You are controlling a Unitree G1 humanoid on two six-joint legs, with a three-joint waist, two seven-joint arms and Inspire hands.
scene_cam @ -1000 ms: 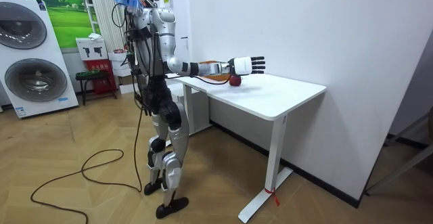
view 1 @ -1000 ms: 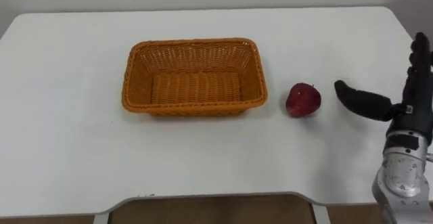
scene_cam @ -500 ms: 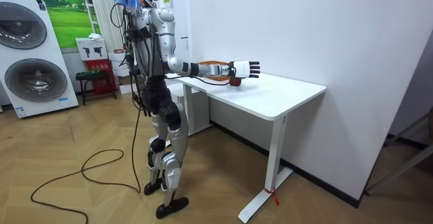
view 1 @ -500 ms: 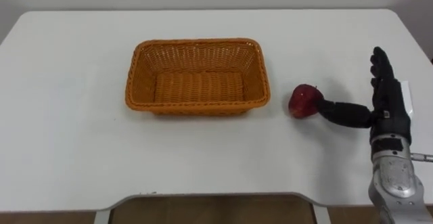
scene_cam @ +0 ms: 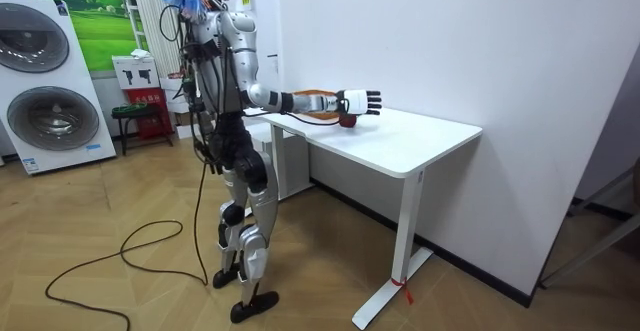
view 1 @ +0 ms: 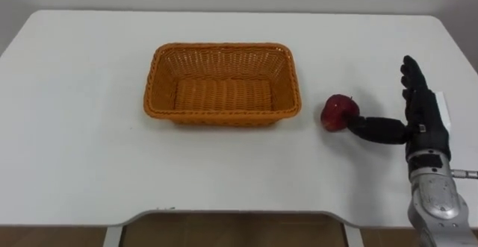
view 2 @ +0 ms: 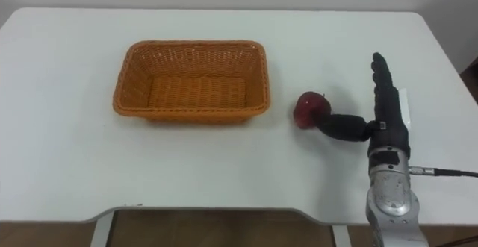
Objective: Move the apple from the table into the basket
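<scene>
Left eye view shows the right hand (view 1: 424, 122) at the right edge of the worktop (view 1: 75, 127). It is not grasping. Its dark fingers (view 1: 413, 79) lie straight and close together, pointing away from the robot, and the thumb (view 1: 377, 130) sticks out sideways to the left. The thumb's tip meets the right side of the apple (view 1: 340, 113).

The apple rests on the worktop, just right of the basket (view 1: 222, 47) and apart from it. It is dark red, glossy and round, with no clear long axis, and a darker dip shows at its top.

The basket is a rectangle of orange wicker with sloping woven walls, its long side running left to right. The worktop is smooth, white and round-cornered.

In the room view the robot stands at the worktop's long side, at the room view's left, with its right arm stretched level over it.
</scene>
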